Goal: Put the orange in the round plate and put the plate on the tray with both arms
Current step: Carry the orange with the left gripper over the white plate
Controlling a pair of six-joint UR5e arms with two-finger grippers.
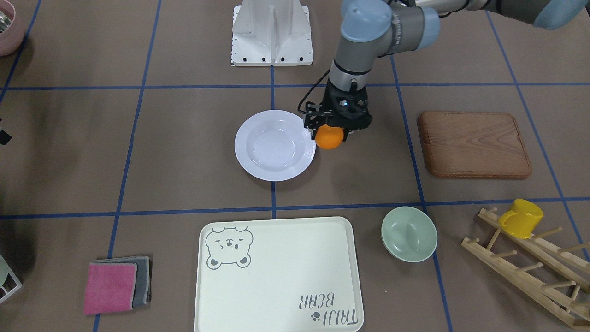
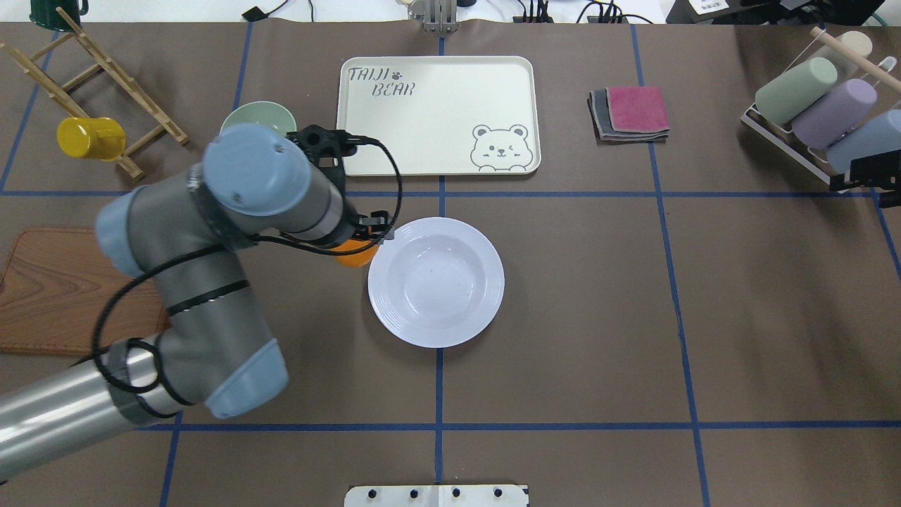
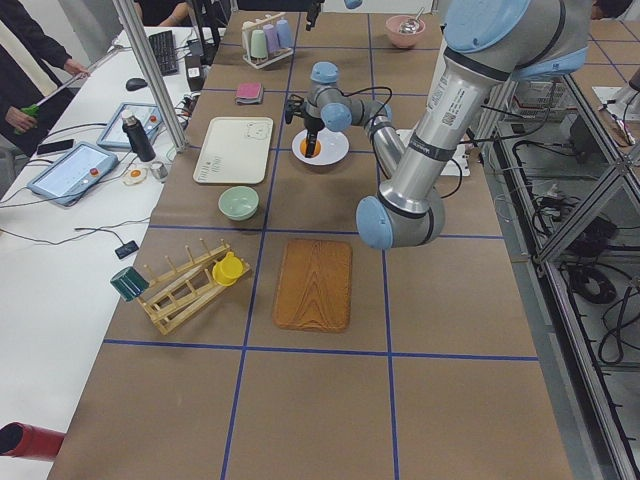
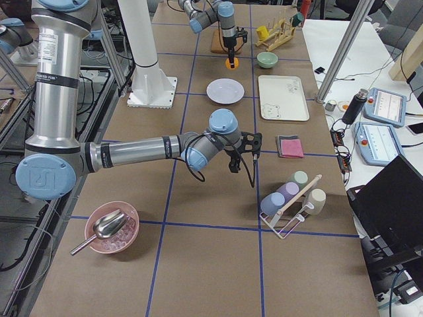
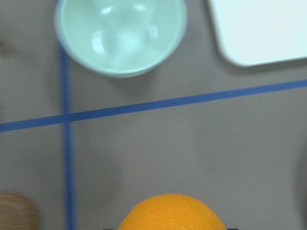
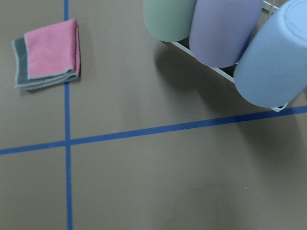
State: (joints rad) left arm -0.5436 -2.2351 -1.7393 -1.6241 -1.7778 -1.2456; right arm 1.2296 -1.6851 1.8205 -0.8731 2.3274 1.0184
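Near the middle of the tabletop, the left tool (image 1: pixel 330 133) is closed on the orange (image 1: pixel 329 140), its fingers pinching the fruit from opposite sides with the arm's wrist pointing straight down. That top-down grip leaves the underside of the orange free, so it can be let go into a dish without the fingers striking anything. The fruit hangs just beside the round plate (image 1: pixel 258 163), at the rim on the side toward the robot's left. It looks lifted clear of the tabletop, though its exact height is hard to judge. The plate's sunken centre is bare, so the first step is not yet done. A short carry over the rim and a release above the hollow should finish it, and the deep centre should keep the fruit from rolling.

The tray (image 1: pixel 276 276) lies at the middle of the tabletop's far edge, opposite the robot, and apart from the plate. The plate's wide rim offers each arm an edge to pinch for the two-arm lift. The right tool (image 4: pixel 232 164) hovers toward the robot's right end of the tabletop, near the cup rack (image 4: pixel 291 198), probably waiting out of the way. I cannot tell whether its fingers are apart or together.
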